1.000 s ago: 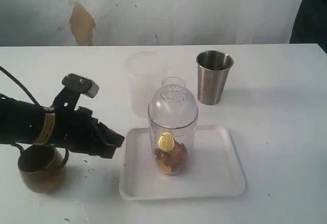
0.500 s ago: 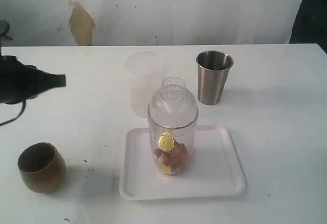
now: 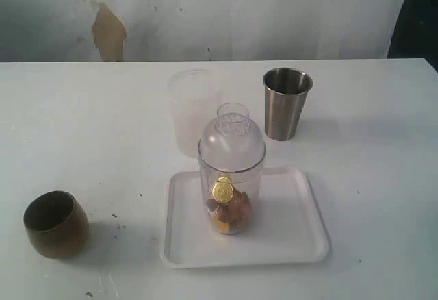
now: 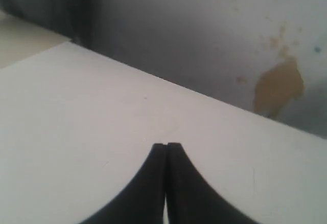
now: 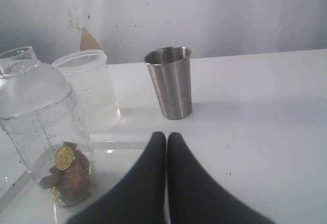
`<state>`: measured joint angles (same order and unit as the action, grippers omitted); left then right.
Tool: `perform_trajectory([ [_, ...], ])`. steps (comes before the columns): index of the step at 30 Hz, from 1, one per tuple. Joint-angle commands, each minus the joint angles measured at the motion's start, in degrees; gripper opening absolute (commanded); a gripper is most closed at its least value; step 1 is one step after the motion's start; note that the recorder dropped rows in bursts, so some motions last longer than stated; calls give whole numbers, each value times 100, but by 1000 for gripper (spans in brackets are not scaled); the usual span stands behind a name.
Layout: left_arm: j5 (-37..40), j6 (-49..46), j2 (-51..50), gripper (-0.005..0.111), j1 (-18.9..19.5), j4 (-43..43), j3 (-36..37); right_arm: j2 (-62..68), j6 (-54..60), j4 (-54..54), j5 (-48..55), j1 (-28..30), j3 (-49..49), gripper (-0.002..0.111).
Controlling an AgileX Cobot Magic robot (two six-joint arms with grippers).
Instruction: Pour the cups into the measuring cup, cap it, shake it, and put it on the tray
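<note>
**White table, both claws clenched on nothing**

Left claw (image 4: pixel 166 147): black tips pressed together, nothing between them, above the bare table (image 4: pixel 76 132). Right claw (image 5: pixel 167 137): tips likewise closed and empty, pointing toward the steel cup (image 5: pixel 170 83) and apart from it.

Measuring cup (image 3: pixel 231 177): upright on the tray (image 3: pixel 301 238), left of the tray's middle in the exterior view, with a clear domed cap (image 3: pixel 233 132) on top. Brown bits and a gold disc (image 3: pixel 221 190) lie in its bottom.

Frosted cup (image 3: pixel 190 108): just behind the tray. Steel cup to its right, upright, mouth up. Brown cup (image 3: pixel 56 223): well apart at near left, upright.

Tabletop: matte white with small dark specks, most of them near the brown cup.

Wall (image 3: pixel 274 12): pale, streaked grey-white, with a tan patch (image 3: pixel 109 31) at left. Dark strip (image 3: pixel 419 12) at the far right corner.
</note>
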<state>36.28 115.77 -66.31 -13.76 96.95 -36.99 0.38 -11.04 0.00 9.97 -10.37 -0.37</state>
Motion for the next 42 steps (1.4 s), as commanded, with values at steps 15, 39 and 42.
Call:
perform_trajectory([
  [15, 792, -12857, -1463, 0, -1, -8951, -2349, -38, -13, 0, -16, 10, 37, 0],
  [39, -3964, -10511, 3248, 0, 733, -10488, 1866, -38, -13, 0, -16, 10, 37, 0],
  [42, -3926, -10511, 3812, 0, 922, -10676, 2125, -38, -13, 0, -16, 10, 37, 0],
])
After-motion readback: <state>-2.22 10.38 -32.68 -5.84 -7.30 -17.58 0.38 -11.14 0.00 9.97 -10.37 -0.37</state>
